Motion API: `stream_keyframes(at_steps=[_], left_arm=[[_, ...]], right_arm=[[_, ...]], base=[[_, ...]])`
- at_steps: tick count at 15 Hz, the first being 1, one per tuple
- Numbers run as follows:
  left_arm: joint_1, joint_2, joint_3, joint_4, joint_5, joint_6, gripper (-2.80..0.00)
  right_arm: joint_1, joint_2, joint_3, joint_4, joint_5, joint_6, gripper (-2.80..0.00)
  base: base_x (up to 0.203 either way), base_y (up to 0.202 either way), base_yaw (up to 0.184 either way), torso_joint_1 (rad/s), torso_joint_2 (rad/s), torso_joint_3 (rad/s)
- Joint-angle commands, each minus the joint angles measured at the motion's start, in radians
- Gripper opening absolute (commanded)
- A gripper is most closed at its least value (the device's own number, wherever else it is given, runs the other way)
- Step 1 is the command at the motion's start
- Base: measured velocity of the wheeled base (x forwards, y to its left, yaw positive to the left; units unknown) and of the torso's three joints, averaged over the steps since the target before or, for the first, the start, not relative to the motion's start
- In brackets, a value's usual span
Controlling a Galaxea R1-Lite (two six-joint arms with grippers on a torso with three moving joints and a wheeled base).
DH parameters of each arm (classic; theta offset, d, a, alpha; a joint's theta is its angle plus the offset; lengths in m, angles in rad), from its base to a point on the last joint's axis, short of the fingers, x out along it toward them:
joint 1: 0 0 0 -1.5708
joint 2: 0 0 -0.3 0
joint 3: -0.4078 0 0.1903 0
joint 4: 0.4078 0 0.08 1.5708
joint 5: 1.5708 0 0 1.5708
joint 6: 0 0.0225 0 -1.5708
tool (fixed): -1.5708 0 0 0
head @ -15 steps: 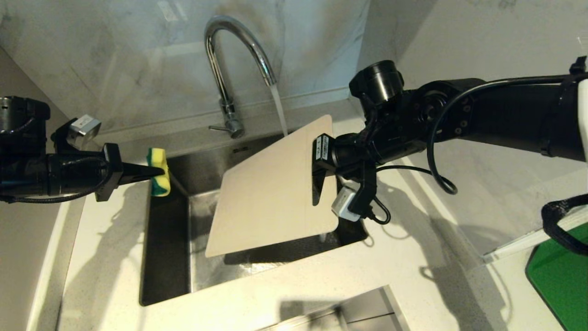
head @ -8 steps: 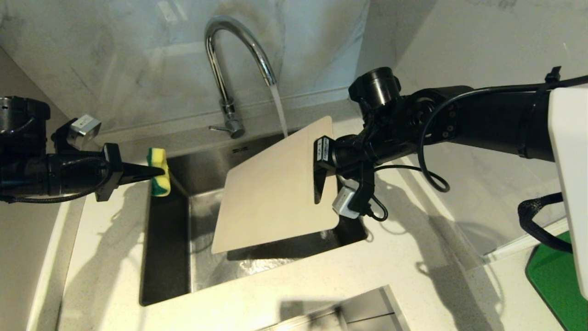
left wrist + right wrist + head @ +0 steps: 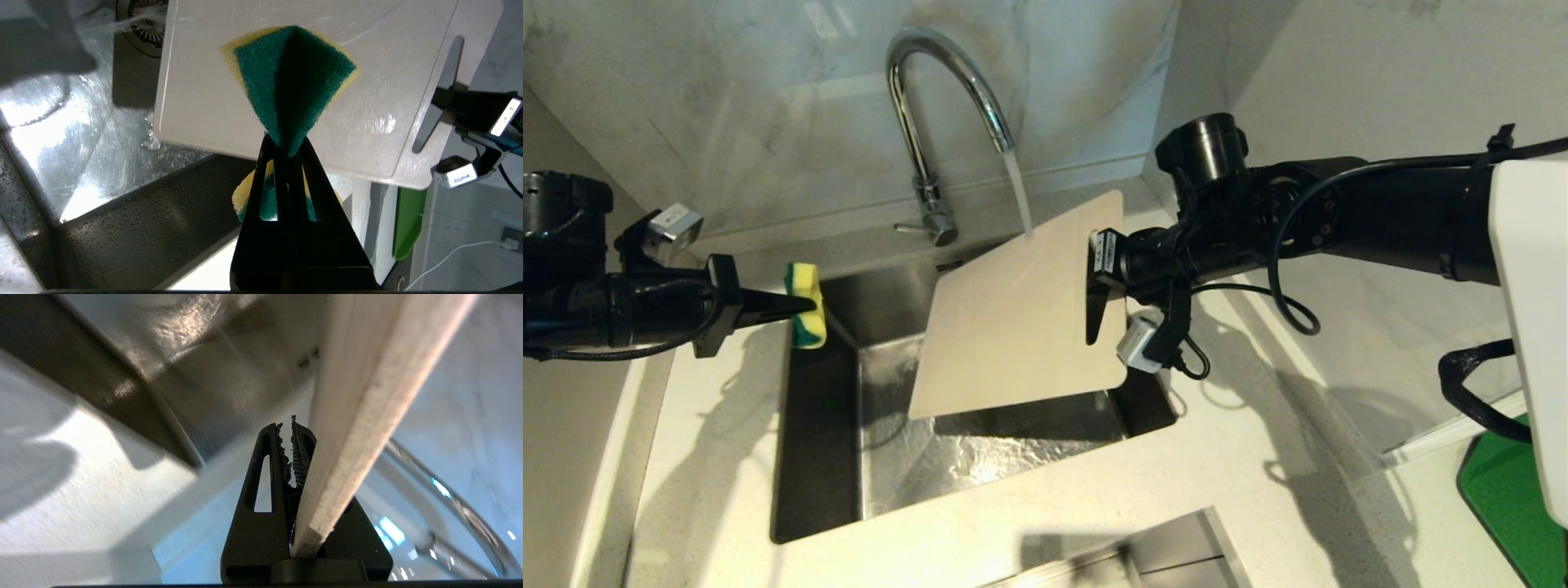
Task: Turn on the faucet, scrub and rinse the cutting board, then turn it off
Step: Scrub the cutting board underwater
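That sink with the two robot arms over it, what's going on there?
The robot is washing a cutting board. Its right hand grips the board by the handle end and holds it tilted over the sink, where water from the running faucet hits its upper edge. The left hand holds a yellow-and-green sponge off to the side above the sink's left rim, clear of the board. So this is rinsing.
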Motion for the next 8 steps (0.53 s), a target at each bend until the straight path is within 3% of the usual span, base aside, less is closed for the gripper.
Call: stream_keyframes(at_steps=[1, 8], left_arm=[[0.0, 0.0, 0.0, -0.001, -0.004, -0.003, -2.8], [0.0, 0.0, 0.0, -0.002, -0.002, -0.004, -2.8]], right_arm=[[0.0, 0.004, 0.0, -0.004, 0.005, -0.016, -2.8], [-0.001, 0.027, 0.0, -0.057, 0.027, -0.011, -2.8]], base=[[0.0, 0.0, 0.0, 0.0, 0.0, 0.0], [0.0, 0.0, 0.0, 0.0, 0.0, 0.0]])
